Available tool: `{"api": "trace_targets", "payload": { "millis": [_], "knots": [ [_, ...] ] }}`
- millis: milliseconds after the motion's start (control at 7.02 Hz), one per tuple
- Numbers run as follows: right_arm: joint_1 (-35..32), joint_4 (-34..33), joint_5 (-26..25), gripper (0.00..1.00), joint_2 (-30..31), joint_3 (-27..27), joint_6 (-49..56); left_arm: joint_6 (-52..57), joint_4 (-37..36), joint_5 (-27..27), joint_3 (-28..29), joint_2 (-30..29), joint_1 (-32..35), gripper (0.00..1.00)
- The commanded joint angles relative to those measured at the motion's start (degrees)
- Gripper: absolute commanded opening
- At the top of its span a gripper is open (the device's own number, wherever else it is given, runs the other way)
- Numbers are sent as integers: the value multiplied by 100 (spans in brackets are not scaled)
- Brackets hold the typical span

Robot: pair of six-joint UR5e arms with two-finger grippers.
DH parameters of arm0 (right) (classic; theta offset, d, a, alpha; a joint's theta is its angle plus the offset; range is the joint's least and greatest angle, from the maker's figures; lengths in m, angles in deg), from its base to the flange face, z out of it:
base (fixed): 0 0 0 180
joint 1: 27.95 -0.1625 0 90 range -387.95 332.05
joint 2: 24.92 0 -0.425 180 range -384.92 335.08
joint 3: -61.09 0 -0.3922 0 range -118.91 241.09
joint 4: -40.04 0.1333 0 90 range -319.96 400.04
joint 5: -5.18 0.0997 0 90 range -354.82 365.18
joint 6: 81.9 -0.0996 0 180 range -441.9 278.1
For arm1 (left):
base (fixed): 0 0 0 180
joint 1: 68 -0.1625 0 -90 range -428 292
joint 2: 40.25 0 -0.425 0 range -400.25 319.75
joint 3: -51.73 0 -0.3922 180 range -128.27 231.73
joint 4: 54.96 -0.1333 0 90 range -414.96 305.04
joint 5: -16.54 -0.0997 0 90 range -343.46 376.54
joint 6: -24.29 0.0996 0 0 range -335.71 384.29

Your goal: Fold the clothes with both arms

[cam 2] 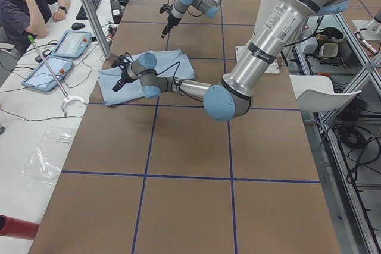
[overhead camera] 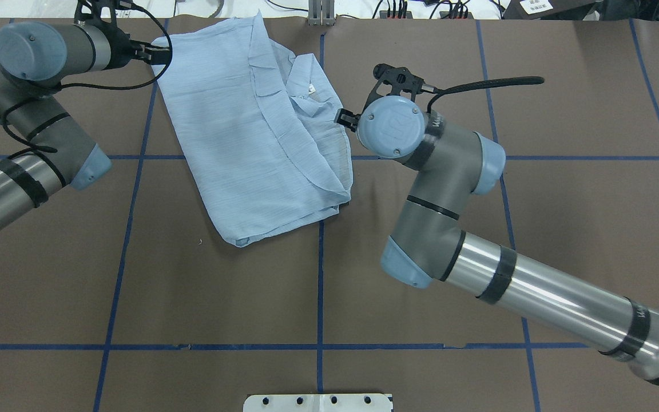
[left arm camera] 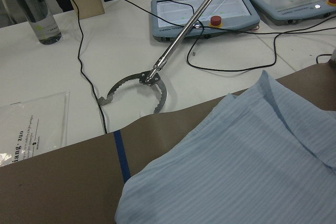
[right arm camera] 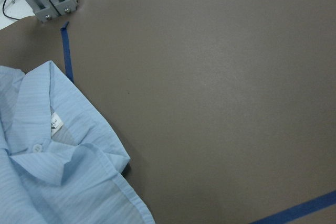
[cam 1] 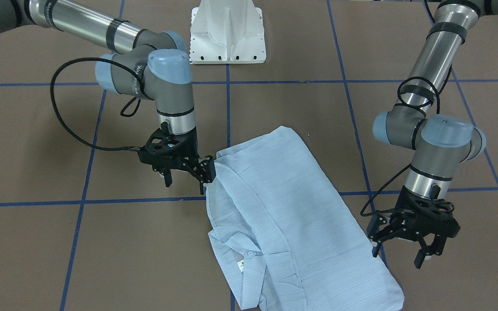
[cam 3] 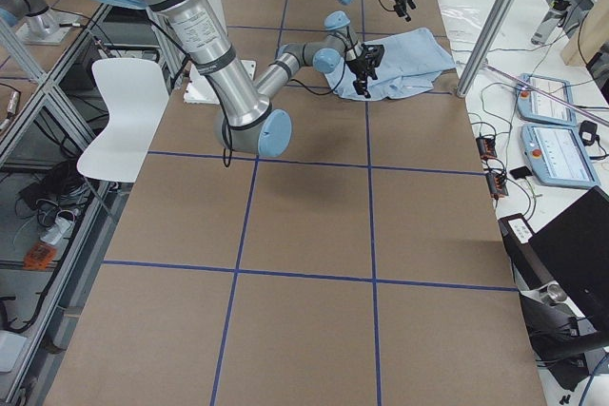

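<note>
The main risk is a bad pinch. The right arm's black two-finger end effector (cam 1: 186, 185) stands spread, one finger hovering by a long edge of the thin pale-blue striped shirt (cam 1: 283, 203), on the side where the layers overlap. Lowering and closing there could catch only the top flap, or every layer at once, and a lift would then drag the fold open rather than turn it over. The left arm's black end effector (cam 1: 397, 257) is also spread, just beside the opposite long edge and holding nothing. If one arm bites first, the cloth would likely skew.

The shirt lies on the brown counter (cam 1: 59, 151) well across from the white pedestal base (cam 1: 227, 32), its end farthest from that base reaching the counter's far rim (a tug that way could slide it off). It looks folded lengthwise into a slanted, rough rectangle. The collar (cam 1: 236, 250) and one white button (cam 1: 251, 254) show at the end away from the base, and soft creases run along the overlapped side — the other side is smooth.
</note>
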Motion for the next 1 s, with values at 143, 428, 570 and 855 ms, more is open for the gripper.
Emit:
{"api": "trace_targets", "payload": {
  "millis": [143,428,570,855],
  "knots": [
    [9,1240,-289,93,-790,-1721,-797,-361,15,18,-186,176,-104,100],
    [53,1623,-456,86,-880,-2235,-797,-362,15,9,-177,185,-148,100],
    [71,1624,-501,82,-1001,-2445,-797,-362,15,9,-168,185,-157,100],
    [71,1711,-572,81,-1205,-2763,-797,-362,15,9,-159,185,-157,100]
  ]
}}
